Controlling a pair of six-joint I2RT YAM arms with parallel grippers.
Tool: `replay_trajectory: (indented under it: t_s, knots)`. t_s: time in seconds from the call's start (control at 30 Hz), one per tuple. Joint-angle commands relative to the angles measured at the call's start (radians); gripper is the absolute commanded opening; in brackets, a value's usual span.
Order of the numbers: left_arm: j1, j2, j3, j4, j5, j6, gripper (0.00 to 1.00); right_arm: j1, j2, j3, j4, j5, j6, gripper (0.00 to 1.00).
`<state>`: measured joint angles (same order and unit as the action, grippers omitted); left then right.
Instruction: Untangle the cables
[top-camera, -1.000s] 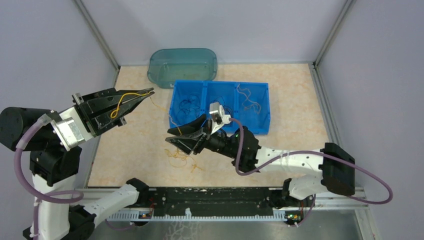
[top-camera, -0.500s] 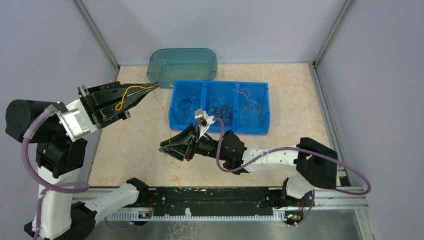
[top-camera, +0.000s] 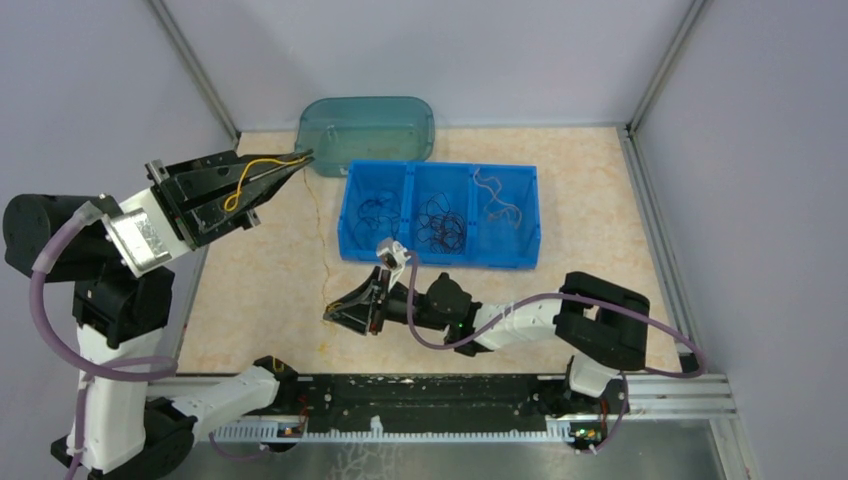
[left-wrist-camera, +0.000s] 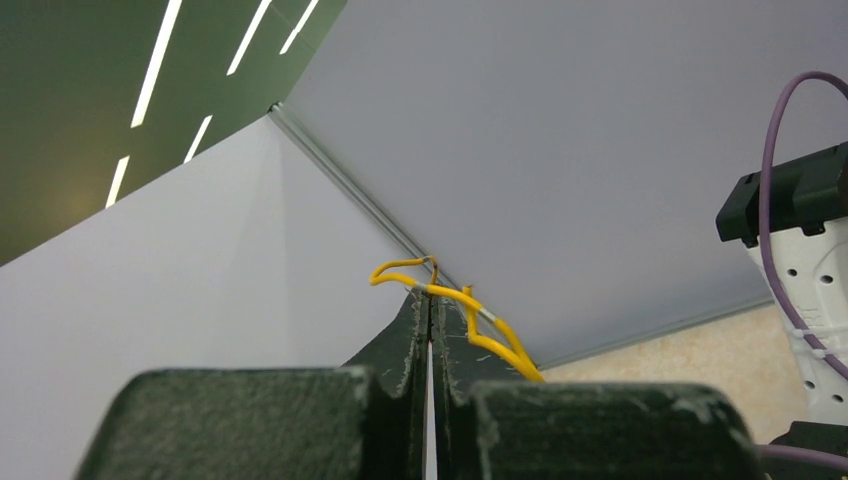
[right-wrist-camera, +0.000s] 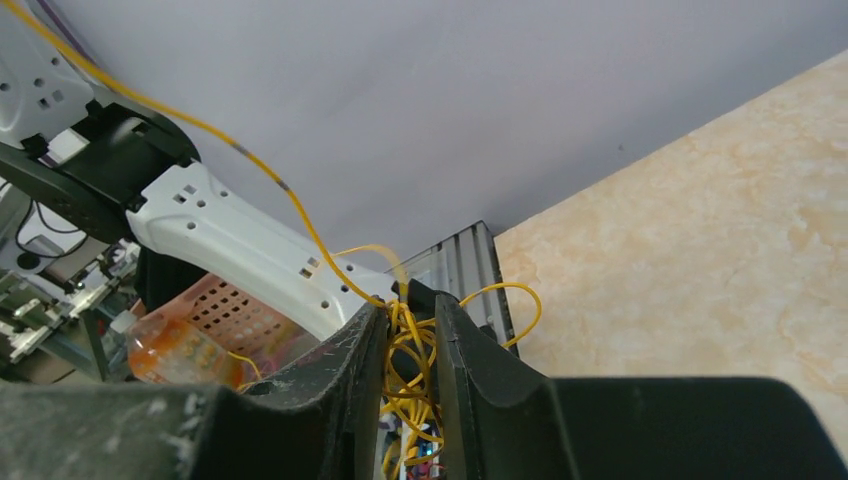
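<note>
My left gripper (top-camera: 304, 157) is raised at the left and shut on a yellow cable (top-camera: 248, 177) that loops over its fingers. The same hold shows in the left wrist view, where the gripper (left-wrist-camera: 430, 296) pinches the yellow cable (left-wrist-camera: 482, 322). A thin yellow strand (top-camera: 318, 225) runs down from it to my right gripper (top-camera: 332, 313), which is low near the table's front. In the right wrist view the right gripper (right-wrist-camera: 412, 302) is shut on a clump of yellow cables (right-wrist-camera: 408, 345), with one strand (right-wrist-camera: 205, 127) stretched up to the left.
A blue three-compartment bin (top-camera: 440, 256) sits at the centre back, with blue cables (top-camera: 375, 210), black cables (top-camera: 441, 222) and pale orange cables (top-camera: 497, 205) in separate compartments. A teal translucent tub (top-camera: 365, 130) stands behind it. Grey walls close in three sides.
My right gripper has closed on the yellow clump and moved left and toward the front edge. My left gripper has moved farther back with its cable, stretching the strand between them.
</note>
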<state>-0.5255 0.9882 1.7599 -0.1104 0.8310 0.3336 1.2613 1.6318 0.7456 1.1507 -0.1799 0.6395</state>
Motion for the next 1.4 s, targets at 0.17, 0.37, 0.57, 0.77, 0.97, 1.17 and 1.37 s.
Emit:
replay_trajectory:
  t_s: [0.17, 0.37, 0.57, 0.77, 0.97, 1.17, 1.37]
  knots:
    - [0.005, 0.026, 0.068, 0.143, -0.070, 0.010, 0.03, 0.010, 0.070, -0.063, -0.013, 0.089, -0.092, 0.25]
    - [0.005, 0.018, 0.047, 0.243, -0.137, 0.040, 0.05, 0.010, 0.076, -0.118, -0.049, 0.163, -0.147, 0.28]
    - [0.005, 0.017, 0.031, 0.399, -0.256, 0.139, 0.04, 0.010, 0.088, -0.206, -0.034, 0.262, -0.175, 0.31]
    - [0.005, 0.034, 0.048, 0.547, -0.362, 0.272, 0.03, 0.009, 0.102, -0.289, 0.015, 0.360, -0.189, 0.35]
    - [0.005, 0.073, 0.118, 0.646, -0.436, 0.329, 0.02, 0.009, 0.129, -0.336, 0.065, 0.392, -0.180, 0.42]
    - [0.006, 0.047, 0.082, 0.479, -0.370, 0.307, 0.01, -0.009, 0.036, -0.383, 0.087, 0.445, -0.188, 0.43]
    - [0.006, 0.004, -0.063, 0.394, -0.338, 0.353, 0.01, -0.046, -0.227, -0.375, -0.103, 0.480, -0.280, 0.55]
